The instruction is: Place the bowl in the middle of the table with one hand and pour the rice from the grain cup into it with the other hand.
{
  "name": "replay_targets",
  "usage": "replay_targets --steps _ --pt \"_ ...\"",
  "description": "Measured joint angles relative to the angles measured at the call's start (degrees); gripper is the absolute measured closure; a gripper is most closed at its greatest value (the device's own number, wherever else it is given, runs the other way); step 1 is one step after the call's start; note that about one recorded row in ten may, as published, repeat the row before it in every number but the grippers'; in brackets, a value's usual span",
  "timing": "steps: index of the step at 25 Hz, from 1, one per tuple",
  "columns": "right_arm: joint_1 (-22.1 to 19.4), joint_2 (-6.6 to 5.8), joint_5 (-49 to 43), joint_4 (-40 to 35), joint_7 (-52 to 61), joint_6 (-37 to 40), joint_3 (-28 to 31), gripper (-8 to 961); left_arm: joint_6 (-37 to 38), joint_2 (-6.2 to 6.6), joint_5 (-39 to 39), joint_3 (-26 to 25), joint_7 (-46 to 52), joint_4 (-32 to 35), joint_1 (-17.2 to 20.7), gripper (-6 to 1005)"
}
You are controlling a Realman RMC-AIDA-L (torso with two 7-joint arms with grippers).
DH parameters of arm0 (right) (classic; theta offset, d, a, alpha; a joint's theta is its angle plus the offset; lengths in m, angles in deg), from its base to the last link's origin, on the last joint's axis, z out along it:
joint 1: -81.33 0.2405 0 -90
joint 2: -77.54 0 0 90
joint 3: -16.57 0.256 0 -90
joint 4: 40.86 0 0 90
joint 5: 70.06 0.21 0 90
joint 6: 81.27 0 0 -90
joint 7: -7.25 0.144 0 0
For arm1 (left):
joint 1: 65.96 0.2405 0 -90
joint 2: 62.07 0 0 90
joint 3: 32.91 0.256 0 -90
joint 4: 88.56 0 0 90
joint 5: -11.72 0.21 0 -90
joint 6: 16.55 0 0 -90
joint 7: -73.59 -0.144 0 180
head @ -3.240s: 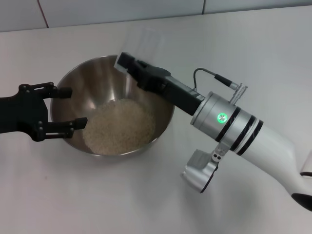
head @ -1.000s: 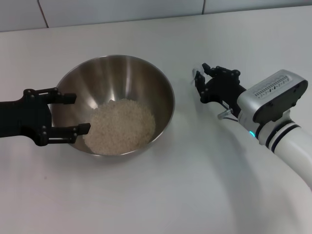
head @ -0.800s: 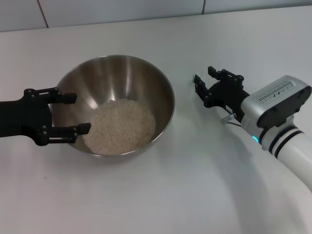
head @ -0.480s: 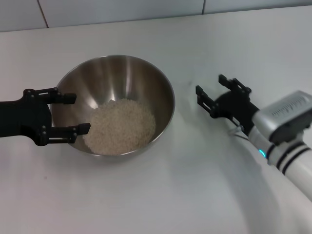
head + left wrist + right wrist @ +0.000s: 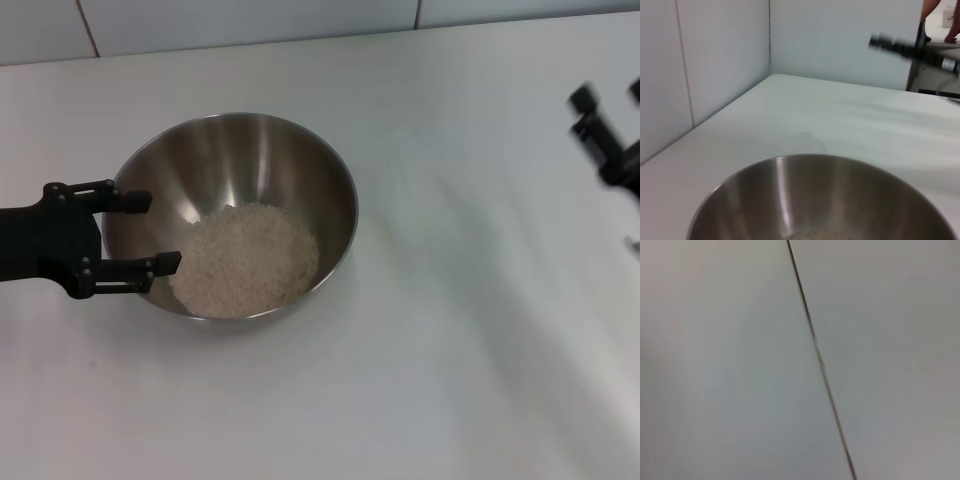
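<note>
The steel bowl [image 5: 262, 150] stands on the white table [image 5: 420, 380] left of centre, with a heap of rice [image 5: 245, 258] in it. Its rim fills the bottom of the left wrist view [image 5: 825, 165]. My left gripper [image 5: 150, 232] is open at the bowl's left side, its fingers apart over the rim. My right gripper [image 5: 610, 100] is blurred at the far right edge, high over the table, open and empty. It also shows as a dark streak in the left wrist view [image 5: 880, 44]. The grain cup is not plainly visible. A faint rounded outline [image 5: 807, 142] beyond the bowl may be it.
White wall panels [image 5: 250, 20] run along the table's far edge. The right wrist view shows only pale surface crossed by a dark seam [image 5: 817, 355].
The right arm has drawn back from beside the bowl to the far right edge of the head view. Bowl, rice and left gripper have stayed put.
</note>
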Motion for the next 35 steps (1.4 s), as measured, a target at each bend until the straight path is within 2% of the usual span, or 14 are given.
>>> replay_targets --steps 1,2,3,4,7,10,11,14,16,17,18,23,29,35 --pt "2.5 -0.05 -0.9 -6.7 7.2 4.9 -0.8 154 -0.2 0.01 0.0 -0.1 0.0 0.0 0.0 185" --pt "2.5 -0.05 -0.9 -6.7 7.2 4.9 -0.8 154 -0.4 0.00 0.0 -0.1 0.0 -0.1 0.0 185" --pt "6.4 0.13 -2.5 -14.1 13.7 8.0 -2.8 154 -0.7 0.01 0.0 -0.2 0.0 -0.1 0.0 185" --pt "6.4 0.13 -2.5 -14.1 13.7 8.0 -2.8 154 -1.0 0.00 0.0 -0.2 0.0 -0.1 0.0 185" --pt "14.1 0.71 -4.0 -25.7 22.1 10.2 -10.9 154 -1.7 0.00 0.0 -0.2 0.0 -0.1 0.0 185" --pt "17.4 1.12 -4.1 -29.4 24.6 9.1 -16.0 154 -2.3 -0.01 0.1 -0.3 0.0 -0.1 -0.2 185" --pt "20.3 1.49 -4.2 -33.2 28.6 6.1 -22.0 154 -2.6 -0.04 0.2 -0.2 0.1 -0.1 -0.2 185" --pt "22.9 1.64 -4.3 -38.0 35.7 0.9 -31.2 154 -2.8 -0.07 0.2 -0.1 0.2 0.0 -0.3 184" --pt "24.0 1.80 -4.2 -44.3 44.0 -2.8 -42.9 154 -2.9 -0.09 0.3 -0.1 0.2 0.0 -0.3 184" --pt "24.0 1.80 -4.2 -44.3 44.0 -2.8 -42.9 155 -2.9 -0.09 0.3 -0.1 0.2 0.0 -0.3 184" --pt "24.0 1.88 -4.1 -48.9 49.9 -3.5 -50.0 155 -2.9 -0.09 0.3 -0.1 0.2 0.1 -0.4 184" --pt "23.9 1.69 -5.0 -58.0 63.6 -4.2 -61.7 155 -4.0 -0.07 0.3 -0.2 0.2 0.1 -0.4 184" --pt "24.8 1.60 -12.3 -66.6 79.0 -2.8 -70.0 155 -4.3 -0.01 0.4 0.0 0.8 0.2 -1.0 184" --pt "26.2 1.60 -15.5 -68.3 84.0 -1.8 -72.0 155 -4.2 0.00 0.5 0.1 1.5 0.2 -1.6 184"
